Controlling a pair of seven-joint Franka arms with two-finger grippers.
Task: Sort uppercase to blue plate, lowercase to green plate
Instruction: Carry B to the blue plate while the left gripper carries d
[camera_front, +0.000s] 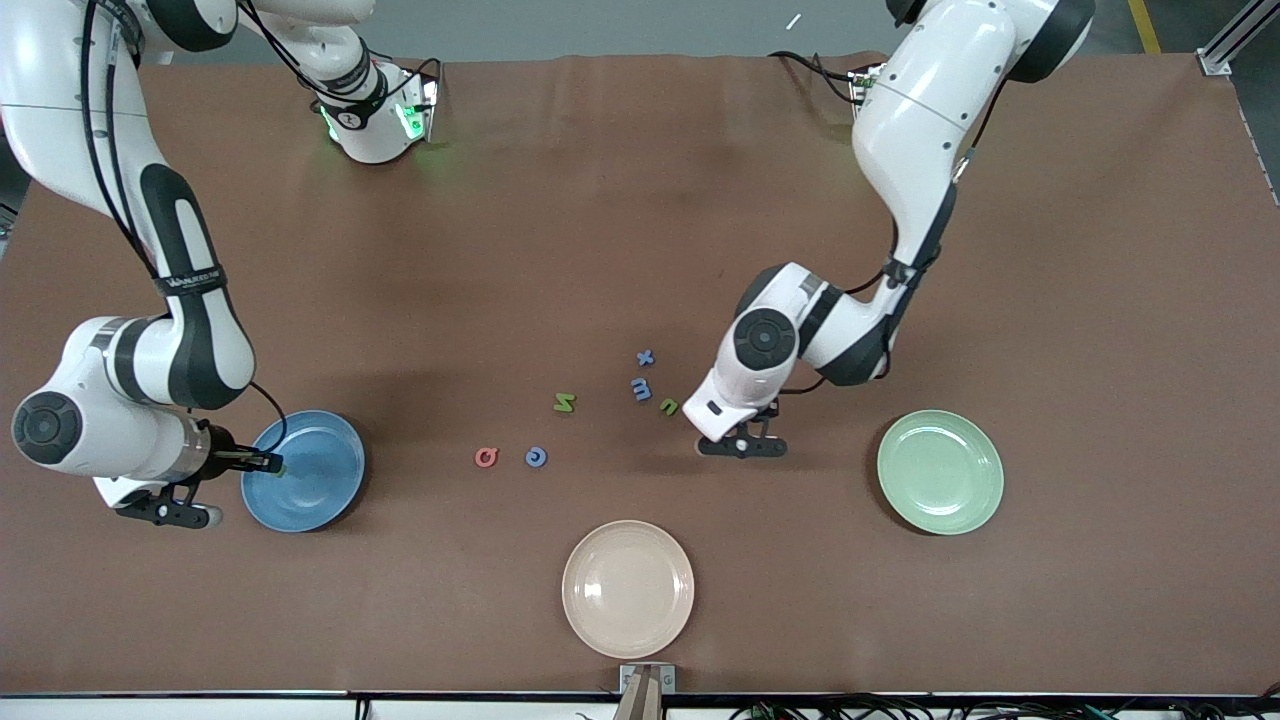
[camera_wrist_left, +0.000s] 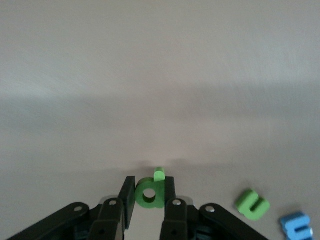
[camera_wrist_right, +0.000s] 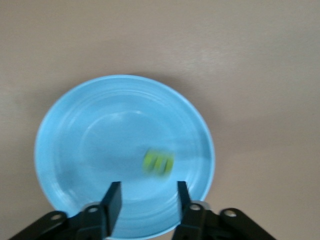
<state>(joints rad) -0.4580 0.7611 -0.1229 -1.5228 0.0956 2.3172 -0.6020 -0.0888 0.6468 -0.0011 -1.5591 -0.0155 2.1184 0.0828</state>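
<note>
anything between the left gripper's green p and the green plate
Nothing visible. The left gripper is shut on the green p at table level, and the brown table between it and the green plate is bare. The green n/u and blue m lie toward the left arm's end.

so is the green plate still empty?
Empty. The front view shows nothing on the green plate; the left gripper is shut on the green p, down at the table beside the other letters.

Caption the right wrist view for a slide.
Right tool open over the blue plate, a blurred green letter below it.
</note>
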